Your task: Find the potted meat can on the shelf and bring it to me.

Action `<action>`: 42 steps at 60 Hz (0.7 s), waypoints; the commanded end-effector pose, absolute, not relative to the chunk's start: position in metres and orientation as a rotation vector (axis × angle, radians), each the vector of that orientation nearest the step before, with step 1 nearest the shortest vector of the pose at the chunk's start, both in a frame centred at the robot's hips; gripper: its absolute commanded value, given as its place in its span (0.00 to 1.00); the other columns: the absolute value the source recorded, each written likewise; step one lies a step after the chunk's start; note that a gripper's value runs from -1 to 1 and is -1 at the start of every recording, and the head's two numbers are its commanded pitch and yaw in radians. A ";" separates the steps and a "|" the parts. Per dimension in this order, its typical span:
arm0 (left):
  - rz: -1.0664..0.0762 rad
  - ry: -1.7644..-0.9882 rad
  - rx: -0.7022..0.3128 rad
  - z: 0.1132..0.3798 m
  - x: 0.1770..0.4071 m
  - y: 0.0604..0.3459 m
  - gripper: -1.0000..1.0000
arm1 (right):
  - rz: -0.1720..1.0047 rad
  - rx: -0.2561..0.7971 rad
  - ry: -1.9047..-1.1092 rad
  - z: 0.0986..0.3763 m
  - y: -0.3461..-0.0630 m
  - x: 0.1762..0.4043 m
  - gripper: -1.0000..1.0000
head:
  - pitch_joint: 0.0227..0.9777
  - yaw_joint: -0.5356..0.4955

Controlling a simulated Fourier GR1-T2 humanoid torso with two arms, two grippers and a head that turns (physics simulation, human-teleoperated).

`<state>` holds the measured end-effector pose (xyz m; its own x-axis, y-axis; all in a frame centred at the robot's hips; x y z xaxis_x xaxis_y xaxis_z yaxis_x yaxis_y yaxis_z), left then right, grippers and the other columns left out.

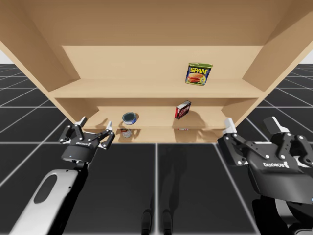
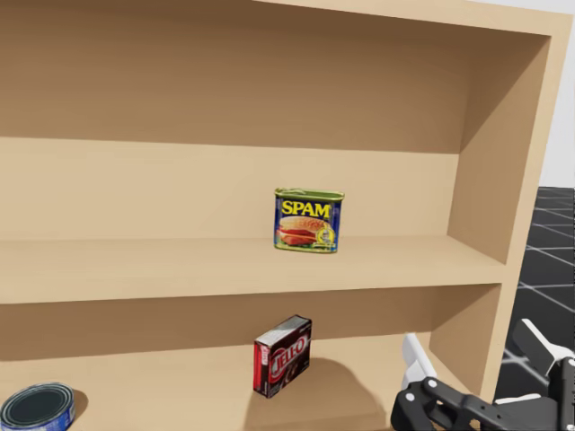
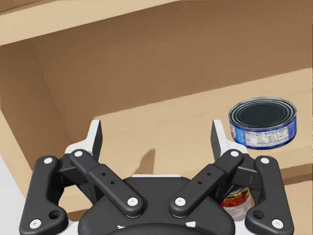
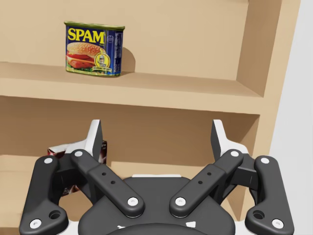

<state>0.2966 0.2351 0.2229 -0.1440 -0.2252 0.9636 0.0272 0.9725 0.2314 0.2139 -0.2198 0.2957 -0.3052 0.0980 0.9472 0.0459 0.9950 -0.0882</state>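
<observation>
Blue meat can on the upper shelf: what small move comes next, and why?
Probably raise my right gripper toward the blue rectangular meat can: it stands upright on the upper shelf, above and ahead of that open, empty gripper.

At seven o'clock in the head view, the round blue can (image 2: 36,409) is cut off by the bottom edge. A finger of my right gripper (image 4: 156,129) hides most of the red box (image 4: 62,150). A finger of my left gripper (image 3: 156,129) covers much of a small red-labelled can (image 3: 238,203).
</observation>
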 end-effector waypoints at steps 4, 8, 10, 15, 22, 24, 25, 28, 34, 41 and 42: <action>-0.225 -1.692 0.149 0.219 0.298 0.233 0.00 | 0.100 -0.103 -1.903 0.333 -0.198 0.203 0.00 | 0.25 0.29; -0.222 -1.691 0.150 0.219 0.298 0.233 0.00 | 0.109 -0.095 -1.902 0.343 -0.192 0.202 0.00 | 0.25 0.29; -0.221 -1.689 0.150 0.218 0.299 0.233 0.00 | 0.115 -0.091 -1.901 0.346 -0.190 0.202 0.00 | 0.25 0.29; -0.221 -1.682 0.151 0.218 0.299 0.233 0.00 | 0.139 -0.074 -1.887 0.357 -0.180 0.202 0.00 | 0.25 0.30; -0.220 -1.674 0.151 0.216 0.300 0.233 0.00 | 0.161 -0.071 -1.873 0.369 -0.168 0.207 0.00 | 0.26 0.30; -0.220 -1.673 0.151 0.216 0.300 0.233 0.00 | 0.162 -0.057 -1.867 0.371 -0.166 0.208 0.00 | 0.26 0.30; -0.220 -1.672 0.151 0.216 0.300 0.233 0.00 | 0.161 -0.053 -1.867 0.372 -0.165 0.209 0.00 | 0.26 0.30; -0.219 -1.670 0.153 0.216 0.300 0.233 0.00 | 0.156 -0.044 -1.861 0.377 -0.161 0.214 0.00 | 0.26 0.30; -0.217 -1.666 0.152 0.215 0.301 0.233 0.00 | 0.150 0.003 -1.827 0.381 -0.156 0.227 0.00 | 0.27 0.30; -0.221 -1.664 0.153 0.214 0.301 0.233 0.00 | 0.098 0.072 -1.797 0.381 -0.150 0.243 0.00 | 0.27 0.30; -0.221 -1.664 0.153 0.214 0.301 0.233 0.00 | 0.077 0.089 -1.788 0.382 -0.148 0.247 0.00 | 0.27 0.30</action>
